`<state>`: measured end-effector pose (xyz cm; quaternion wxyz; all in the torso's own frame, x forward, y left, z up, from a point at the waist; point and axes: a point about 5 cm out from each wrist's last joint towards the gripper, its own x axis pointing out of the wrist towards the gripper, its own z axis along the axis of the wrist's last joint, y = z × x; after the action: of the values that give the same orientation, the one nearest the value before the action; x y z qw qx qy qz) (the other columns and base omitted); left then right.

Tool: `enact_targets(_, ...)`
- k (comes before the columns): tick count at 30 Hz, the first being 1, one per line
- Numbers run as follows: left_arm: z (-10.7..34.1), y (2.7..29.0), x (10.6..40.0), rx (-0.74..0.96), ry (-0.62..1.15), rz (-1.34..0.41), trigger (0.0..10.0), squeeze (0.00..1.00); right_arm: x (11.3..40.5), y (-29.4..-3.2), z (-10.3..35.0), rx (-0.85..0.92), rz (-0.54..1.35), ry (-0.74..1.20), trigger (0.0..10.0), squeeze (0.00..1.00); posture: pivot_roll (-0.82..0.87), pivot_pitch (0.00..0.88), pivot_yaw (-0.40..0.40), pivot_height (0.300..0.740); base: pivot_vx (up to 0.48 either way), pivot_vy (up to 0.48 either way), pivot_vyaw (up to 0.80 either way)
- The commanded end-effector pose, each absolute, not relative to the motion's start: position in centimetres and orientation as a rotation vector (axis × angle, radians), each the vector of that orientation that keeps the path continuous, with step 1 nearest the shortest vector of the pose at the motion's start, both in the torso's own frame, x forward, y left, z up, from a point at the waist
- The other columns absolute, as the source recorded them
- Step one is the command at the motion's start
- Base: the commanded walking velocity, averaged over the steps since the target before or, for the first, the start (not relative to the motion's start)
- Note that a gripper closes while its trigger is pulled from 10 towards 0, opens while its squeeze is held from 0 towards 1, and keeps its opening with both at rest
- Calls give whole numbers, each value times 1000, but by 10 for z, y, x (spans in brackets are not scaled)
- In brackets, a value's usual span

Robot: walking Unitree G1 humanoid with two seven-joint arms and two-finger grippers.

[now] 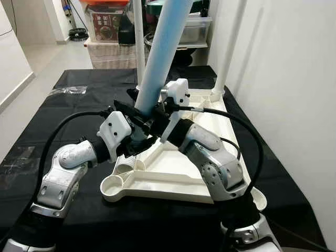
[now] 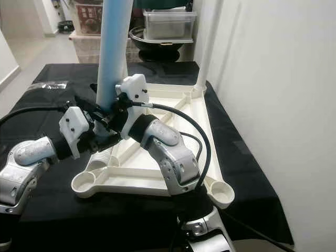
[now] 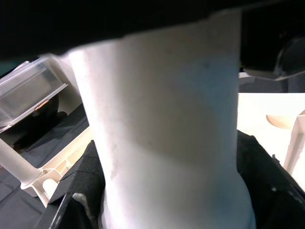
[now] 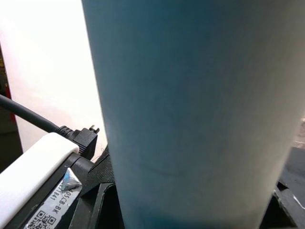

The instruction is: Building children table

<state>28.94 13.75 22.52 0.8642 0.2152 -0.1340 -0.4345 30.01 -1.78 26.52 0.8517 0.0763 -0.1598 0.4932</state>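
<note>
Both arms are in on this one: the left gripper and the right gripper meet low on the pale blue table leg, fingers closed around it from opposite sides, and both wrist views look straight onto that tube at very close range. The leg leans, its top tipped to the right, its foot down among the ribs of the upturned white tabletop, which lies on the black cloth. Two white legs already stand upright in the far corner sockets, and an open round socket waits at the near left corner. Exactly where the blue leg's foot sits is hidden behind the grippers, so whether it has found a socket I cannot tell. My read: this is the seating step, and the lean is the problem. Doing it well means bringing the tube upright first, the two grippers moving together, then pressing straight down along its axis. Pushing while tilted risks jamming the foot or sliding the whole tabletop across the cloth.
</note>
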Motion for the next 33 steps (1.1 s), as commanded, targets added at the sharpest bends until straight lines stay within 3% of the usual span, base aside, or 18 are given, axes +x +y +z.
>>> enact_targets(1, 212, 127, 287, 441, -237, -967, 10000, 0, 297, -15, 286, 205, 1037, -423, 10000, 1000, 17, 0, -58, 740, 0, 0, 0)
enact_targets(8, 211, 127, 287, 467, -235, -977, 10000, 0, 303, -25, 297, 281, 1013, -429, 10000, 1000, 14, 0, -54, 740, 0, 0, 0)
enact_targets(9, 211, 127, 287, 469, -235, -976, 10000, 0, 303, -26, 299, 292, 1018, -430, 10000, 0, 11, 0, -51, 740, 0, 0, 0)
enact_targets(22, 210, 130, 288, 513, -244, -977, 10000, 0, 297, -25, 293, 360, 1115, -353, 10000, 0, 16, 0, -51, 740, 0, 0, 0)
enact_targets(23, 210, 131, 288, 518, -241, -978, 10000, 0, 298, -25, 292, 360, 1119, -344, 0, 0, 15, 0, -51, 740, 0, 0, 0)
enact_targets(33, 208, 130, 288, 523, -233, -996, 10000, 0, 298, -25, 288, 407, 1101, -332, 0, 0, 15, 0, -46, 740, 0, 0, 0)
